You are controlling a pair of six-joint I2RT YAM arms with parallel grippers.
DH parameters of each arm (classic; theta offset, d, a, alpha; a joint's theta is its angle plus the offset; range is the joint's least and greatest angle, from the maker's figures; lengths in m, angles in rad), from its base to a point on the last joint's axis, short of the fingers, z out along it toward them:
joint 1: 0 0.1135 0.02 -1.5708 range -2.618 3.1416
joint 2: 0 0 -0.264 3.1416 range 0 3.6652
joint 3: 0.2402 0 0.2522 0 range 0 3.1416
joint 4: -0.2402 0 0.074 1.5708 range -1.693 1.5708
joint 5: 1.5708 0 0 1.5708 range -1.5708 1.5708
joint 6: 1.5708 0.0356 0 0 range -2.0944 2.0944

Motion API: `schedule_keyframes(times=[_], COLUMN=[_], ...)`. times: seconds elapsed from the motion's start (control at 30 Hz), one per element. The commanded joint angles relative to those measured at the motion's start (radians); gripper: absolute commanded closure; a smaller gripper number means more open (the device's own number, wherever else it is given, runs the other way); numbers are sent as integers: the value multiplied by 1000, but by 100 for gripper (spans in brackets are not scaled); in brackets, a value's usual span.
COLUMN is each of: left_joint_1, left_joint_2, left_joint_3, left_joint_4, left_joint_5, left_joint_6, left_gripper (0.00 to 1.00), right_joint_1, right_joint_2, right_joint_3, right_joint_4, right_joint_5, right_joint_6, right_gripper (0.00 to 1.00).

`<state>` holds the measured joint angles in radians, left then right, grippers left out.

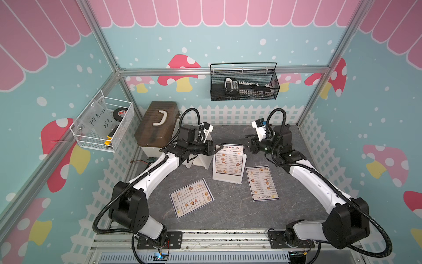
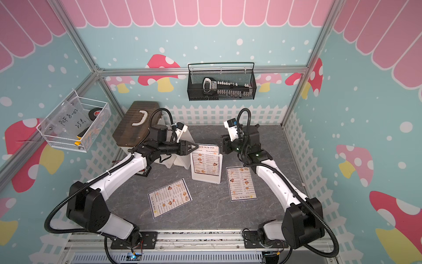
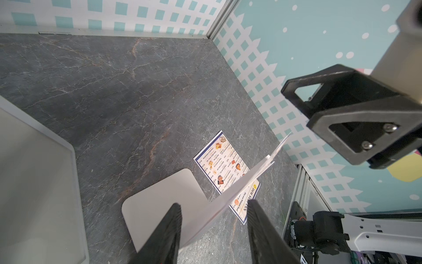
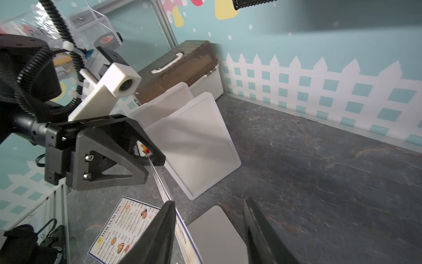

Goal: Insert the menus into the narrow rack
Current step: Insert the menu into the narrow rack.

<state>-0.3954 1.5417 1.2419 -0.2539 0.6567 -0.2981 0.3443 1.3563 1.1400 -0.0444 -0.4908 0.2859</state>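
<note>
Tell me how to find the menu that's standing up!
Look at the middle of the grey table, where a white rack stands. The menu is the sheet upright inside it; the other two menus lie flat on the table.

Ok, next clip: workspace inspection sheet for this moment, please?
Surface: grey table, nothing spilled.
Job's things: one menu upright in the white rack; flat menu by the left arm; flat menu by the right arm.
Clutter: brown-lidded box; two white holders.
Grippers: left gripper open around the upright menu's top corner; right gripper open, that menu's edge beside one finger.
Cables: black hoses clear of the menus.
Surroundings: wire basket and black mesh basket on the walls.
</note>
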Motion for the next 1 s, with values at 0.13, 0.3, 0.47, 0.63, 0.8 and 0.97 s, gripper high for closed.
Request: schedule_keyframes(times=[0.13, 0.3, 0.47, 0.63, 0.8, 0.97], left_joint_1=[-9, -10, -10, -10, -9, -9], left_joint_2=[17, 24, 38, 42, 45, 48], left_joint_3=[5, 10, 22, 24, 23, 21], left_joint_4=[-6, -11, -15, -15, -15, -15], left_joint_5=[-12, -13, -9, -10, -9, -11], left_joint_6=[30, 33, 34, 34, 36, 36], left_gripper=[54, 54, 54, 54, 54, 54], right_joint_1=[92, 115, 127, 129, 128, 128], right_joint_2=[78, 123, 158, 156, 148, 142], right_joint_3=[195, 266, 314, 313, 298, 276], right_joint_4=[-325, -423, -487, -498, -511, -508], right_joint_5=[337, 410, 415, 386, 395, 377], right_joint_6=[-101, -110, -131, -139, -146, -148], right_gripper=[52, 53, 54, 54, 55, 55])
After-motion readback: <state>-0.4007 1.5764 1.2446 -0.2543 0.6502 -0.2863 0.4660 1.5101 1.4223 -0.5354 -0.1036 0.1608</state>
